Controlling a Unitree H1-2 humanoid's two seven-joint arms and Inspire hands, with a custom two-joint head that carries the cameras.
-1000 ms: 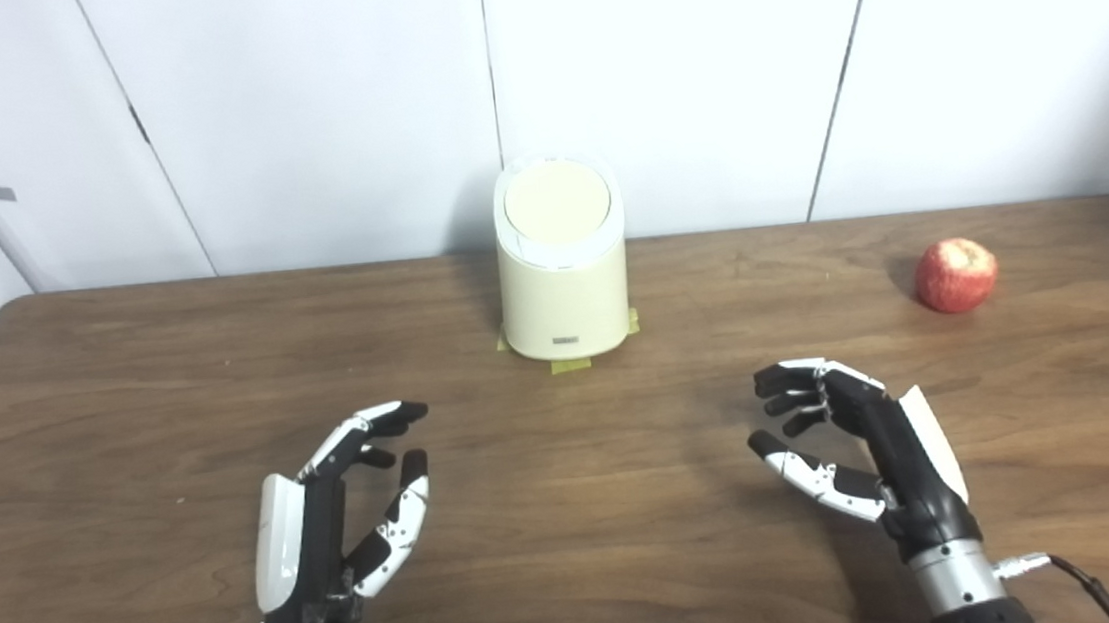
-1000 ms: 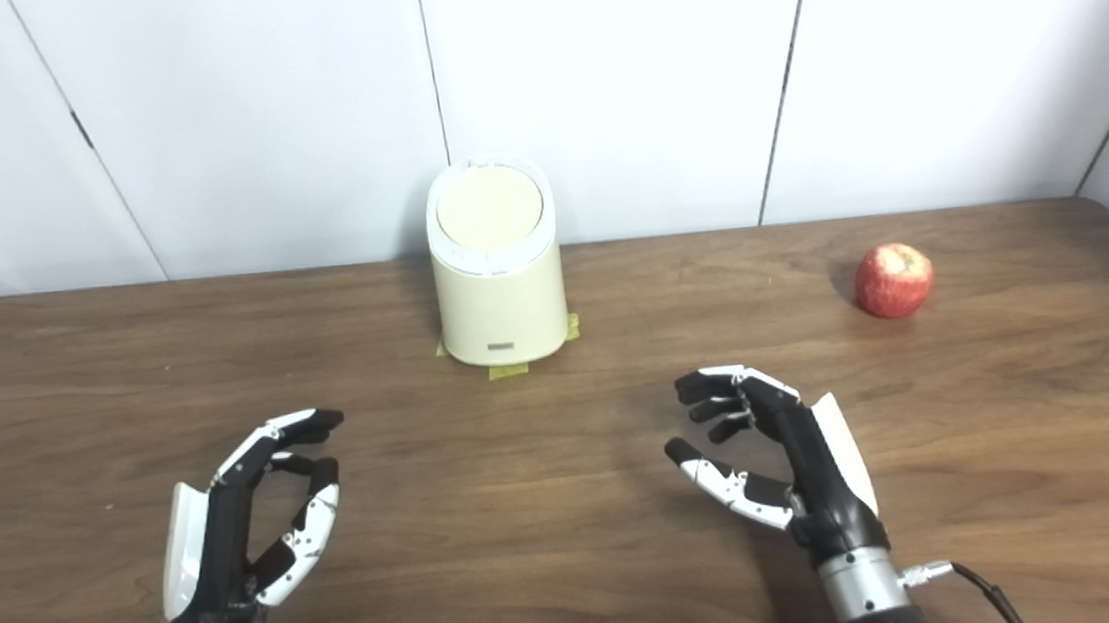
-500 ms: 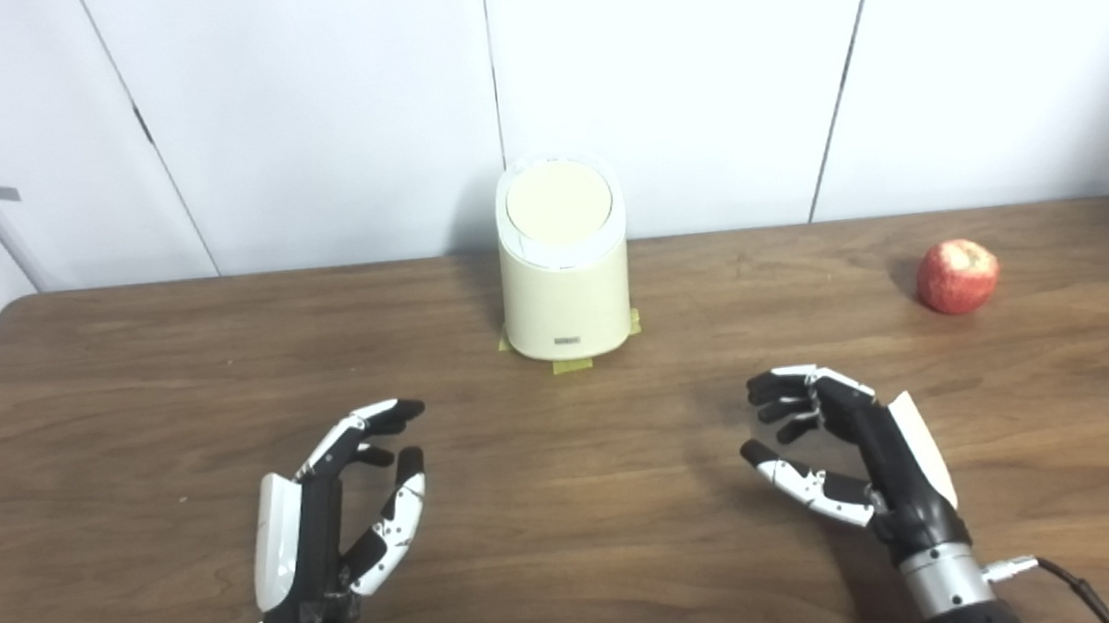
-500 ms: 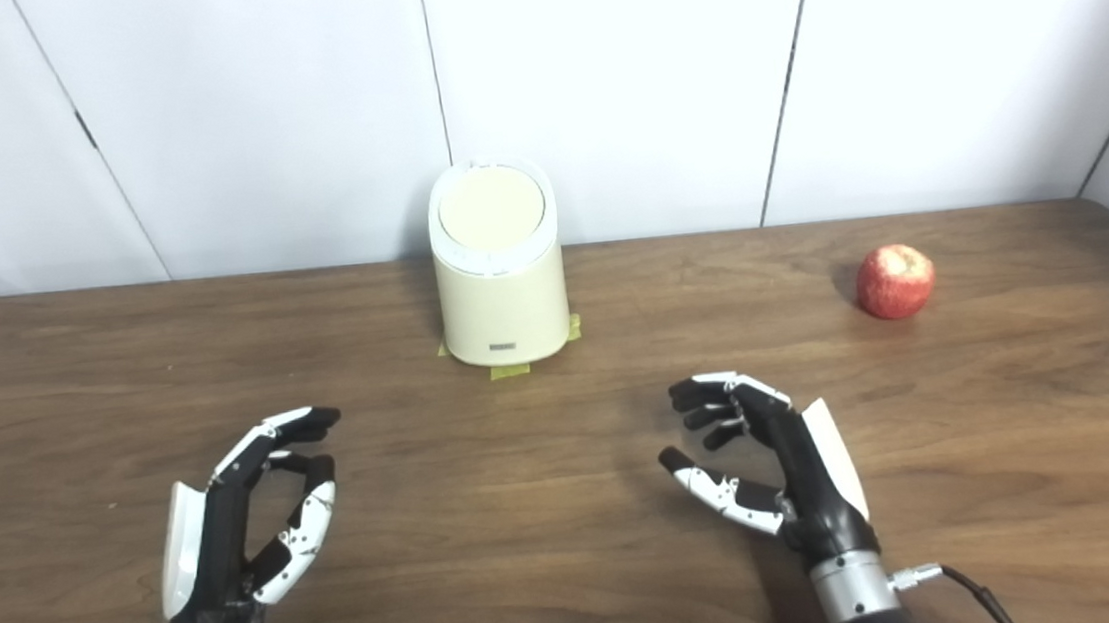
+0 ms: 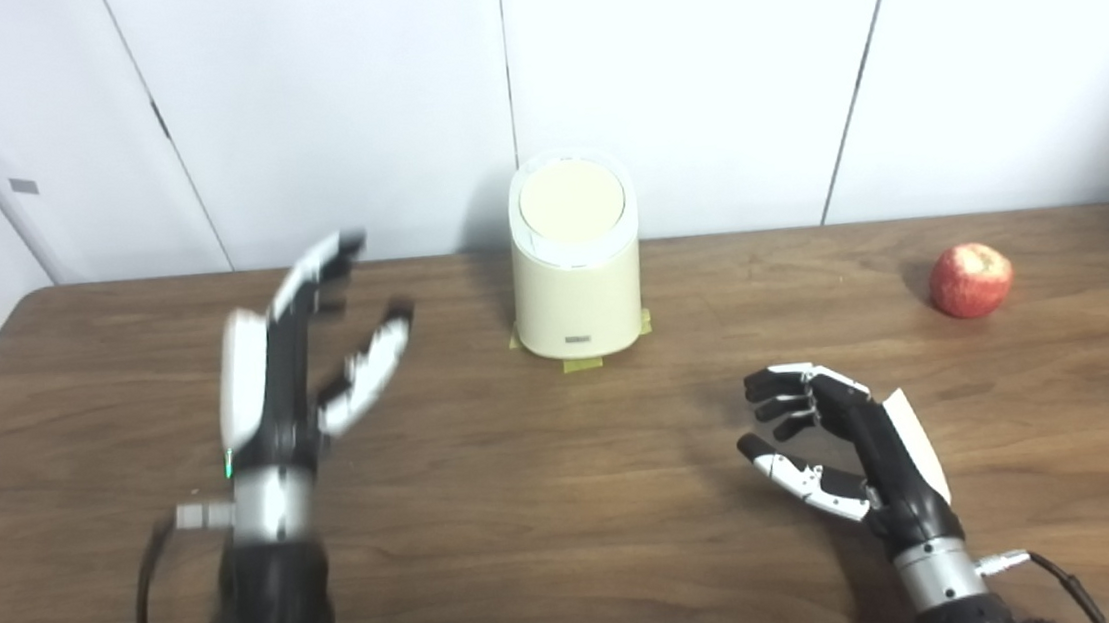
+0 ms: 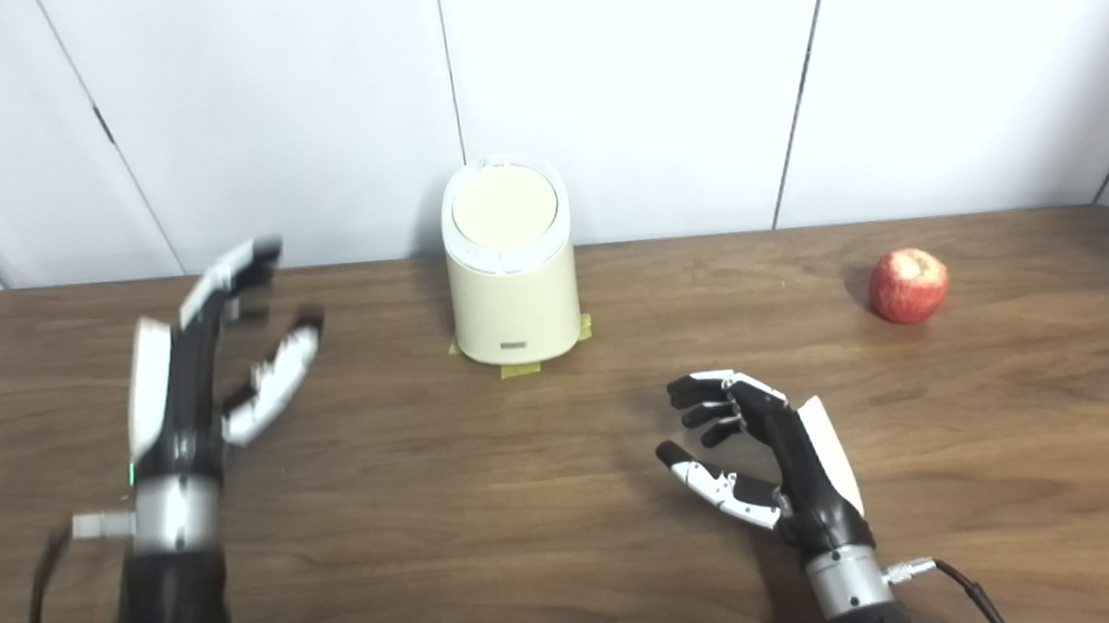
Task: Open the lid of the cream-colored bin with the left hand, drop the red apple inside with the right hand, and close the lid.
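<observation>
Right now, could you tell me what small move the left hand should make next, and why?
Probably carry the left hand rightward to the lid of the bin. The lid is shut, and the hand is open, raised and to the bin's left, not touching it. The apple lies on the table, away from the open right hand.

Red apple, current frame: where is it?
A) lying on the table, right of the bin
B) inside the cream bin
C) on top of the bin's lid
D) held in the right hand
A: the red apple sits alone on the table, right of the bin; the right hand is empty.
</observation>
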